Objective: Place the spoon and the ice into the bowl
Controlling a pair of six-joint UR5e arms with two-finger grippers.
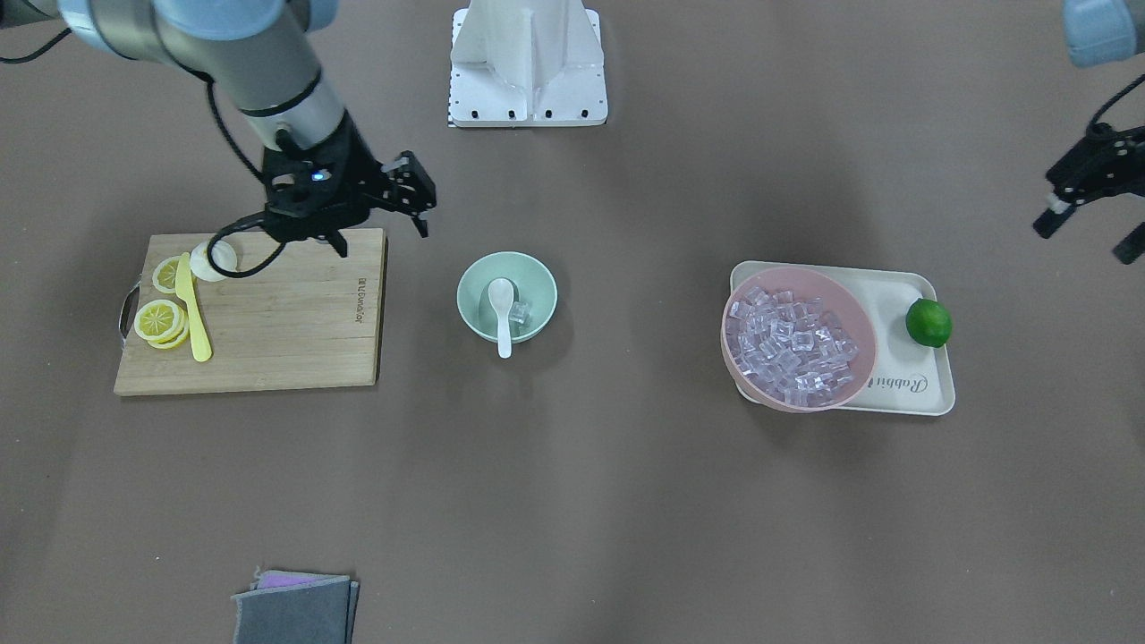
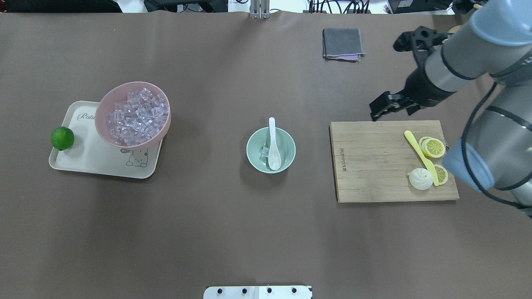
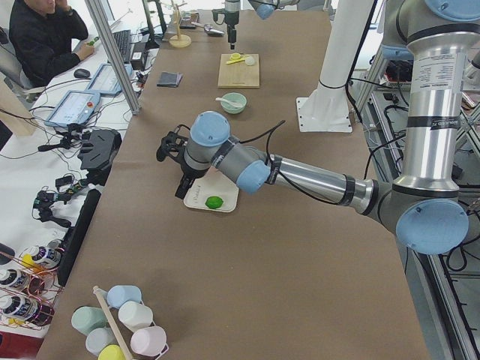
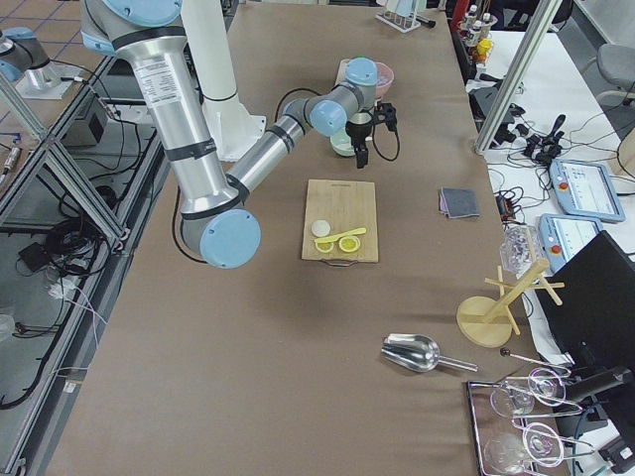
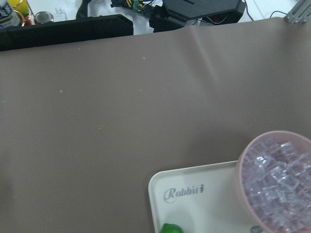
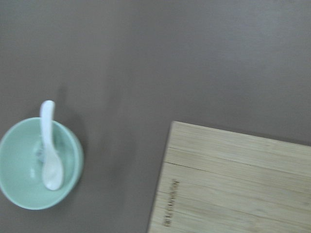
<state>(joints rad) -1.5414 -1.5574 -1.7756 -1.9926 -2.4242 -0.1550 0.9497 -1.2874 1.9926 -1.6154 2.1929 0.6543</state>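
Observation:
The mint-green bowl [image 1: 535, 284] stands at the table's middle, also in the overhead view [image 2: 254, 146] and the right wrist view [image 6: 19, 196]. The white spoon [image 1: 503, 309] lies in it, scoop down inside and handle over the rim [image 2: 273, 145]. One clear ice cube [image 1: 521, 312] lies in the bowl beside the scoop. My right gripper [image 1: 380, 234] is open and empty, hanging over the far edge of the cutting board, apart from the bowl. My left gripper [image 1: 1087, 234] is open and empty, beyond the tray, high over the table.
A pink bowl [image 1: 854, 309] full of ice cubes sits on a cream tray [image 1: 921, 385] with a lime [image 1: 928, 323]. A wooden cutting board [image 1: 286, 322] holds a yellow knife [image 1: 192, 309], lemon slices [image 1: 159, 319] and a white bun [image 1: 215, 261]. A grey cloth [image 1: 295, 608] lies near the front edge.

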